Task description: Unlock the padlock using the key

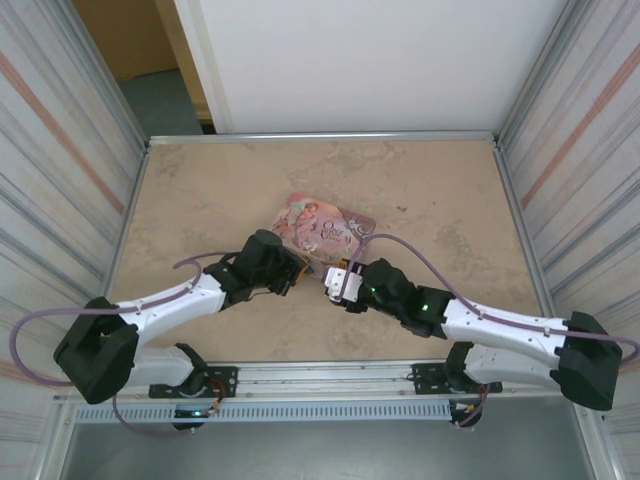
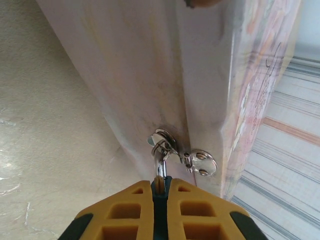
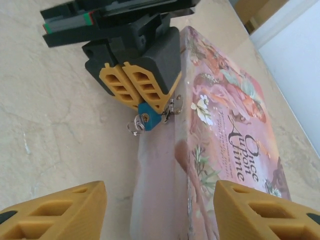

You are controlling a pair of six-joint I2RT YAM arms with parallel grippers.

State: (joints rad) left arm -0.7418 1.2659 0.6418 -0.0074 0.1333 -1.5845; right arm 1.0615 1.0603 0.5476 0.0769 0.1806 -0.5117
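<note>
Top view: I am watching the pink tin [image 1: 322,228] lying in the middle of the table [image 1: 450,200], both arms meeting at its 6 o'clock edge. Left gripper [image 3: 142,102]: jaws are pressing together, pinching the small blue padlock [image 3: 148,119], which is hanging at the metal hasp [image 2: 200,162] on the tin's side wall. Right gripper [image 3: 160,215]: jaws are half open and closing, apart from the padlock, at its 6 o'clock.

Left gripper [image 3: 144,102] clamped, right gripper [image 3: 160,189] half open (arms angled inward)
</note>
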